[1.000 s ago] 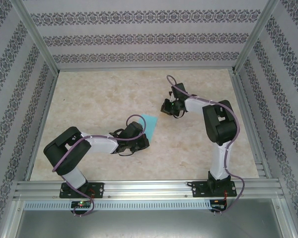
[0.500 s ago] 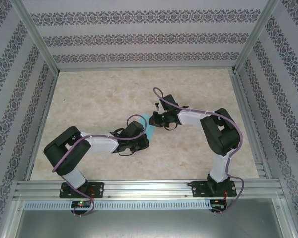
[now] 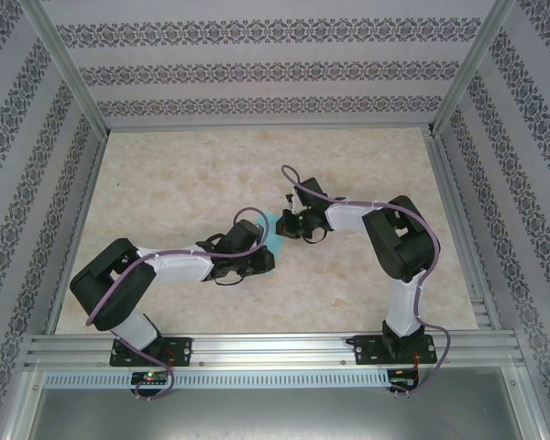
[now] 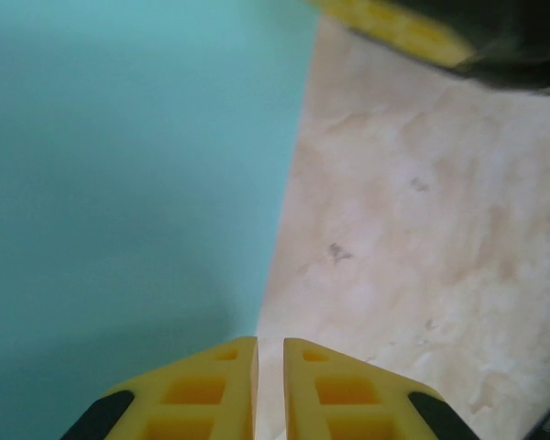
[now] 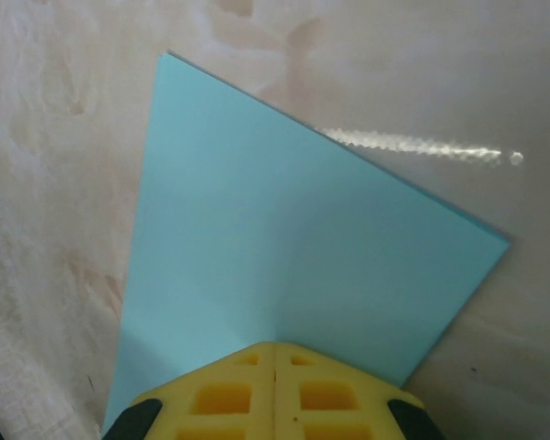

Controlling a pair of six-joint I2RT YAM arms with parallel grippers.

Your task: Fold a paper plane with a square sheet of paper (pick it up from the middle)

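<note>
Reading the right claw [image 5: 275, 346] first: fully closed, fingers [image 5: 225, 396] flush together, tips set down on the blue sheet [image 5: 284, 247] at bottom centre of its wrist view. I see no paper between them, so I judge it's pressing, not pinching, either pinning the sheet or flattening a fold.

Left claw [image 4: 270, 341]: cracked open a sliver, bare table [image 4: 422, 229] visible through the gap, nothing gripped. It sits right at the sheet's edge, which runs from top centre down to its tips. The sheet takes the left half of that frame. The right claw's yellow edge pokes in at upper right there, so the two are close.

Overhead: both claws meet mid-table, sheet mostly hidden under them, a blue sliver between.

Can't tell how many folds are in; no plane shape yet. Risk: the thin sheet slides if the pin lifts.
</note>
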